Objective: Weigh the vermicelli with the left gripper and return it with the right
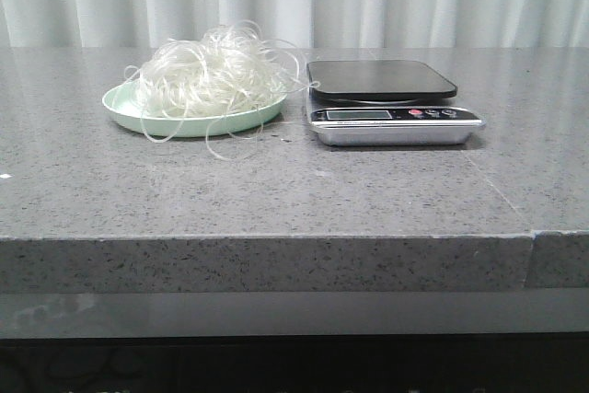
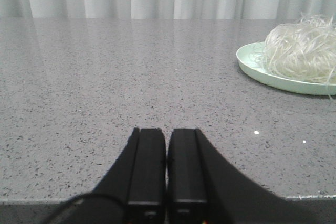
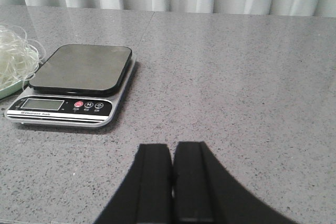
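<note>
The vermicelli [image 1: 213, 73] is a loose, tangled heap of thin, pale, almost glassy threads, piled high on a flat mint-green plate [image 1: 120, 106]; several curled threads hang over the plate rim and lie on the table, and a few reach toward the scale. The plate stands on the grey speckled table [image 1: 276, 190], on the left of the middle, and just beside it on the right is the kitchen scale [image 1: 394, 115], with a dark square platform that carries nothing and a silver front with a display and small buttons. Whether the nearest threads touch the scale cannot be told. In front of both things the table is bare up to its near edge, and there is also wide bare surface to the left of the plate and to the right of the scale. The left gripper [image 2: 167, 166] has its two black fingers pressed together with nothing between them, low above the near table edge and well apart from the plate. The right gripper [image 3: 172, 177] is closed in the same way, holding nothing, near the scale's right side. Neither arm appears in the front view, and the display digits are too small to read.
</note>
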You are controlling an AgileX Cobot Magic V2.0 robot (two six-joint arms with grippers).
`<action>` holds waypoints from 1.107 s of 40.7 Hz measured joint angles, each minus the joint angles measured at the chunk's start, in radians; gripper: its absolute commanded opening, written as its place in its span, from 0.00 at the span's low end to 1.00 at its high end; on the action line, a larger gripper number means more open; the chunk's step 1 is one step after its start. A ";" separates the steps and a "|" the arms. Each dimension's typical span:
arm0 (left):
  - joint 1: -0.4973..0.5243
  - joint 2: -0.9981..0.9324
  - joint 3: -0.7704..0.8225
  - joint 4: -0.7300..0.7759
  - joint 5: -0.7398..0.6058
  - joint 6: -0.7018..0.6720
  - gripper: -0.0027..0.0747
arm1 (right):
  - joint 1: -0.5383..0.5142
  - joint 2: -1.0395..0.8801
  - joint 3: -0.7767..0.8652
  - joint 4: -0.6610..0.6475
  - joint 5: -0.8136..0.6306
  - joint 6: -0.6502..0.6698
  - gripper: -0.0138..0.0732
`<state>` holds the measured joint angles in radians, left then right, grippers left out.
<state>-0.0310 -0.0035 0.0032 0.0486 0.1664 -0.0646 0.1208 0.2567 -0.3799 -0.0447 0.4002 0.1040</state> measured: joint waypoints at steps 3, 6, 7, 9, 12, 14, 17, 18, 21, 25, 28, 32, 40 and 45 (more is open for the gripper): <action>0.000 0.000 0.000 -0.002 0.000 0.000 0.21 | 0.000 0.000 0.000 0.000 0.000 0.000 0.34; 0.000 0.000 0.000 -0.004 -0.002 0.000 0.21 | 0.000 0.000 0.000 0.000 0.000 0.000 0.34; 0.000 0.000 0.000 -0.004 -0.002 0.000 0.21 | 0.000 0.000 0.000 0.000 0.000 0.000 0.34; 0.000 0.000 0.000 -0.006 -0.003 0.000 0.21 | 0.000 0.000 0.000 0.000 0.000 0.000 0.34; 0.000 0.000 0.000 -0.006 -0.006 0.000 0.21 | 0.000 0.000 0.000 0.000 0.000 0.000 0.34; 0.000 0.000 0.000 -0.006 -0.006 0.000 0.21 | 0.000 0.000 0.000 0.000 0.000 0.000 0.34; 0.000 0.000 0.000 -0.006 -0.006 0.000 0.21 | 0.000 0.000 0.000 0.000 0.000 0.001 0.34; 0.000 0.000 0.000 -0.006 -0.006 0.000 0.21 | 0.000 0.000 0.000 0.000 0.000 0.001 0.34; 0.000 0.000 0.000 -0.006 -0.006 0.000 0.21 | 0.000 0.000 0.000 0.000 0.000 0.001 0.34; 0.000 0.000 0.000 -0.008 -0.006 0.000 0.21 | 0.000 0.000 0.000 0.000 0.000 0.001 0.34; 0.000 0.000 0.000 -0.008 -0.006 0.000 0.21 | 0.000 0.000 0.000 0.000 0.000 0.001 0.34; 0.000 0.000 0.000 -0.008 -0.006 0.000 0.21 | 0.000 0.000 0.000 0.000 0.000 0.001 0.34; 0.000 0.000 0.000 -0.008 -0.006 0.000 0.21 | 0.000 -0.006 0.012 -0.011 -0.021 0.001 0.34; 0.000 0.000 0.000 -0.008 -0.008 0.000 0.21 | -0.001 -0.031 0.086 -0.033 -0.090 0.001 0.34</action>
<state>-0.0310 -0.0035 0.0032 0.0405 0.1586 -0.0646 0.1201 0.2257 -0.2935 -0.0776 0.3107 0.1046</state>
